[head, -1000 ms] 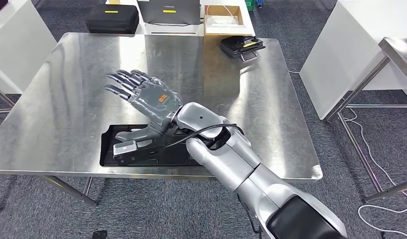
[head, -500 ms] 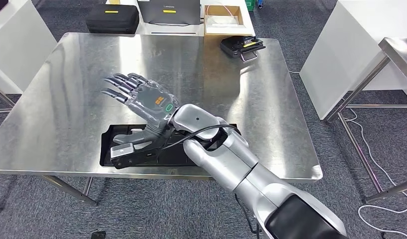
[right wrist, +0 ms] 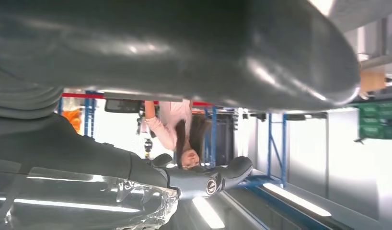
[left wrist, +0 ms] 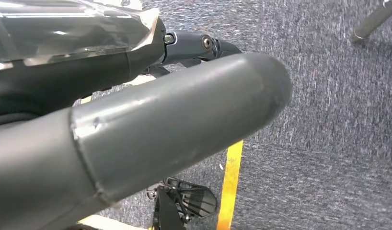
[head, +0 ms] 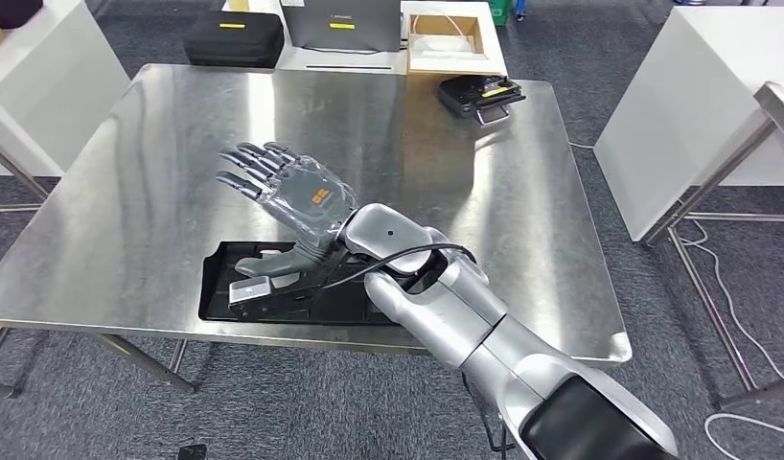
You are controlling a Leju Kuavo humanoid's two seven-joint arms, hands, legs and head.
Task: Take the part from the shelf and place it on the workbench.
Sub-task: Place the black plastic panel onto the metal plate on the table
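The part (head: 237,287), a flat black piece, lies on the steel workbench (head: 129,192) close to its near edge. My right hand (head: 292,192) hovers just above and behind it, palm down, fingers spread and holding nothing; its thumb points down toward the part. In the right wrist view the right hand (right wrist: 184,52) is a big grey thumb over dark fingers, with nothing in it. My left hand (left wrist: 160,129) hangs over grey carpet, fingers straight and holding nothing.
At the bench's far right edge sits a black device (head: 479,94). Beyond it are a black case (head: 233,38), a laptop (head: 345,24) and an open cardboard box (head: 444,38). White tables (head: 695,105) flank the bench. A person (right wrist: 177,127) stands in the background.
The whole picture has shifted a little, so the camera moved. My right hand stays spread above the part, and the part lies where it was on the bench.
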